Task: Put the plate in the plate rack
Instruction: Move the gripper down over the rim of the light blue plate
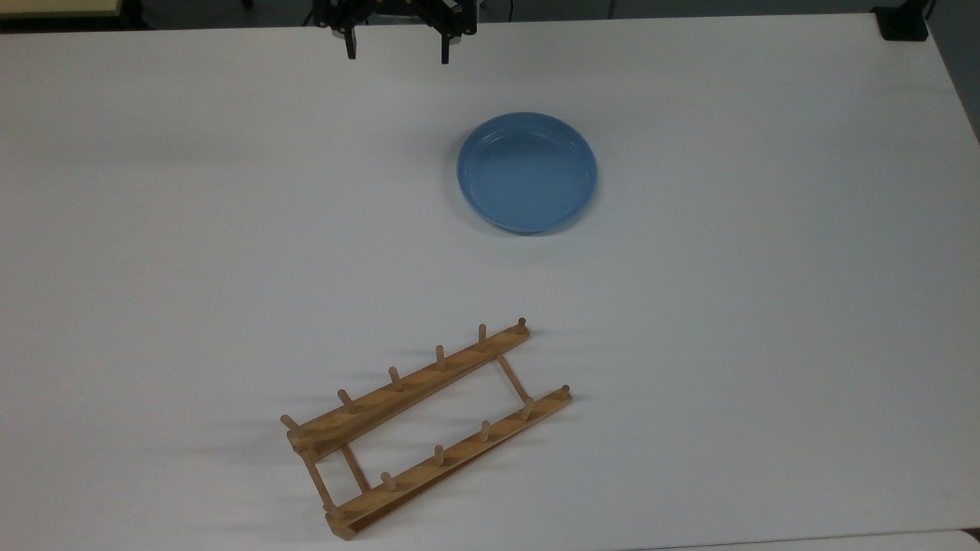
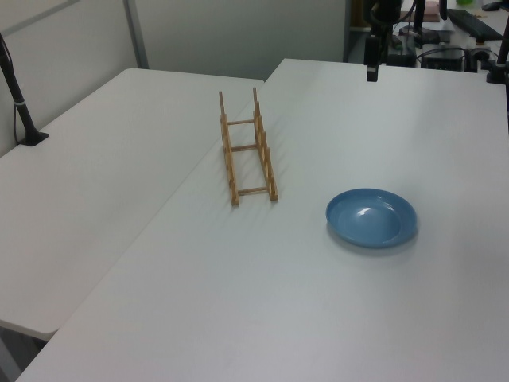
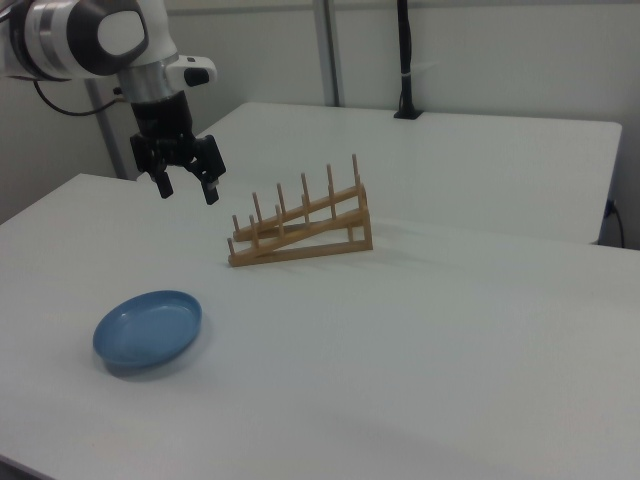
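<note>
The gripper (image 2: 371, 70) is hanging over the table (image 2: 318, 302), seemingly above its far part. The plate (image 2: 371, 217) is lying well nearer than it; the plate rack (image 2: 247, 149) is sitting to the left view's left of it.

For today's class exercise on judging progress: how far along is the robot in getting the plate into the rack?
Nothing looks done yet. The plate lies flat on the table, apart from the rack, whose slots are empty. The gripper hangs open above the table, holding nothing. Left: grasp the plate, carry it over and stand it between the pegs.

A lab or office — plain white tables (image 2: 262, 302), partition walls (image 3: 480, 50), cabled equipment (image 2: 445, 48) behind.
</note>
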